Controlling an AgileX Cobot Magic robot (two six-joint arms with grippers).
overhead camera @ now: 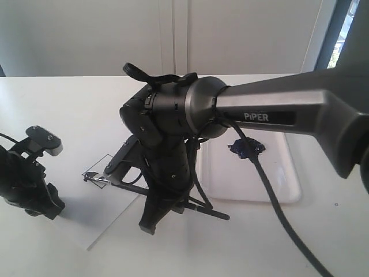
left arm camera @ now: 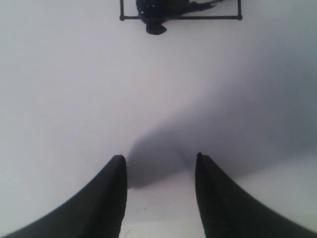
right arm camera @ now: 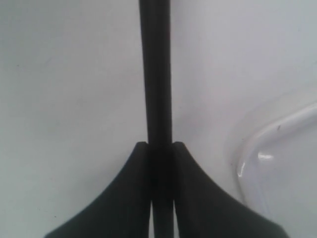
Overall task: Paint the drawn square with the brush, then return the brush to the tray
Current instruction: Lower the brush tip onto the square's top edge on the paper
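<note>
In the exterior view my right gripper reaches across the middle, shut on the brush, whose black handle slants low over the paper. The brush's silver ferrule and dark tip rest at the drawn square, a thin black rhombus outline. The right wrist view shows both jaws of the right gripper pressed against the handle of the brush. To the right lies the white tray with a dark paint blob. At the far left my left gripper stands open over bare table.
A flat white paper sheet carries the square and lies left of the tray. The tray's glossy rim shows beside the brush handle. The right arm's black cable hangs across the tray. The dark brush tip shows at the square in the left wrist view.
</note>
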